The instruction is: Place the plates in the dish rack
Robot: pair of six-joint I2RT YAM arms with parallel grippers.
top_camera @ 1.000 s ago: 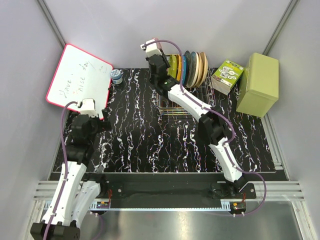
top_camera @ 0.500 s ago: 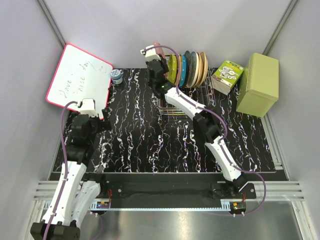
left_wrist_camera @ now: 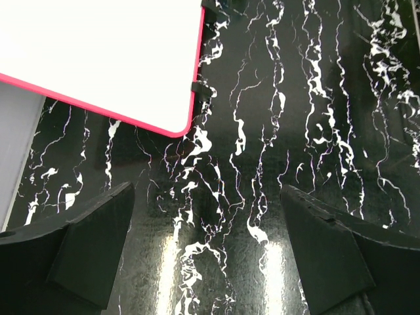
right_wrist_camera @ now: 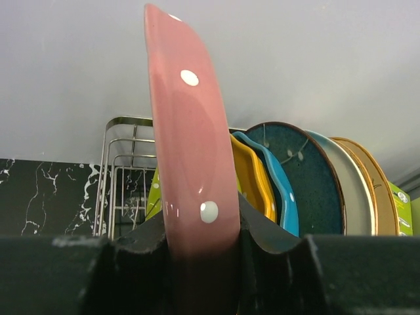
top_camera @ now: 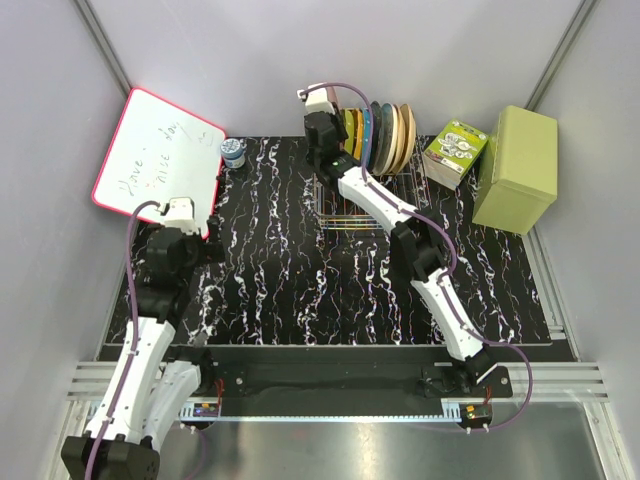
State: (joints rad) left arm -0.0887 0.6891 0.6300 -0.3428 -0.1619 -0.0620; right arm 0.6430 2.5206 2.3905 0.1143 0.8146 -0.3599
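The step in hand looks like the last loading: the right gripper (right_wrist_camera: 200, 244) has its jaws closed tight on the lower rim of the pink plate (right_wrist_camera: 190, 144), which stands upright and edge-on to the wrist camera, held up at the left end of the dish rack (right_wrist_camera: 121, 154) at the far side of the table (left_wrist_camera: 262, 131). The other three dotted plates appear already slotted, the yellow-green plate (right_wrist_camera: 153, 197) nearest the pink one, then the orange plate (right_wrist_camera: 252, 172) and the bright blue plate (right_wrist_camera: 283, 191), with the dark teal plate (right_wrist_camera: 308, 174) and two paler plates standing further right. Whether the pink plate's bottom edge has entered a slot cannot be told, since the fingers hide it. Judging from this, the next move calls for lowering the plate straight down into a free slot left of the yellow-green one, keeping it parallel to its neighbours so the rim drops between the wires rather than onto them, and opening the jaws only once the rack bears it. The left gripper (left_wrist_camera: 207, 252) hangs over the near left of the table beside the corner of the whiteboard (left_wrist_camera: 98, 52), its jaws spread wide and holding nothing
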